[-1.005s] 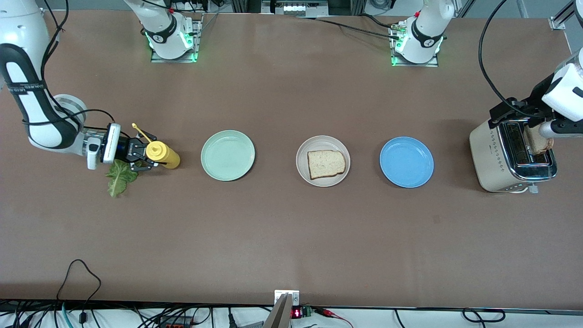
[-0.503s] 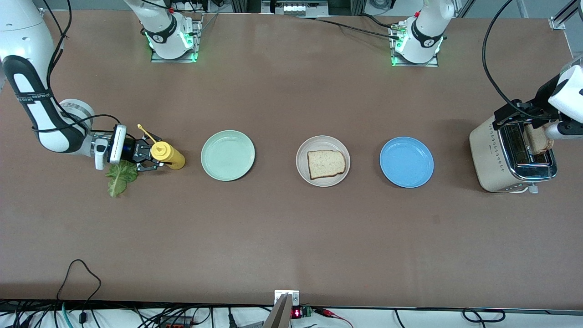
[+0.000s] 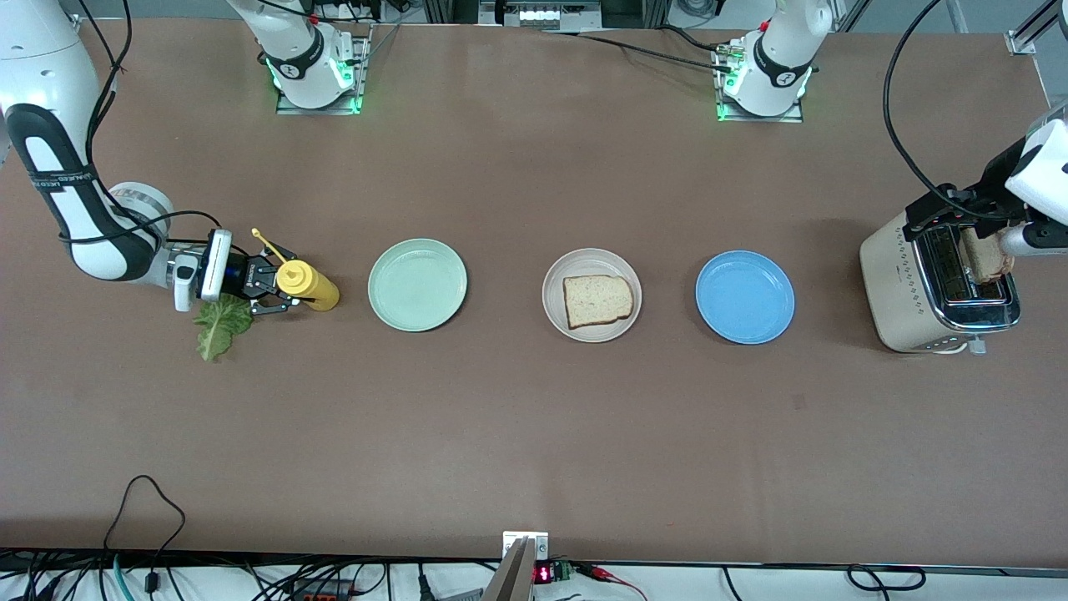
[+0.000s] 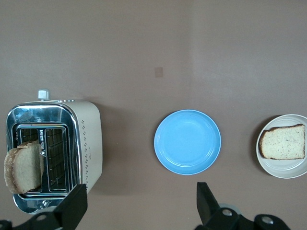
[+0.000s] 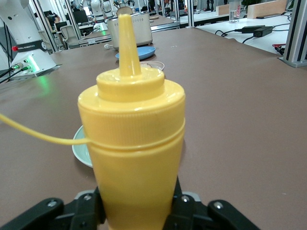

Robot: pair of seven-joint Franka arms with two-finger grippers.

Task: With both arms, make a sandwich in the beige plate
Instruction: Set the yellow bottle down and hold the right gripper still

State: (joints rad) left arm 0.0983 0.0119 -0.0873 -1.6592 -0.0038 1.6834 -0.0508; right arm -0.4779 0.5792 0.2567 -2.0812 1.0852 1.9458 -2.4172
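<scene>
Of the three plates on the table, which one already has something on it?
The beige plate, the middle one of the row, holds a bread slice. The mint-green plate and the blue plate beside it hold nothing.

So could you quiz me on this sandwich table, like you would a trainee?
1. True or false: the beige plate holds two bread slices.
2. What does the right gripper grip? A) lettuce leaf B) yellow mustard bottle C) mint-green plate
3. Fill in: the open left gripper hangs over the ____, where a bread slice stands in a slot.

Key: 1 false, one slice; 2 B; 3 toaster.
</scene>
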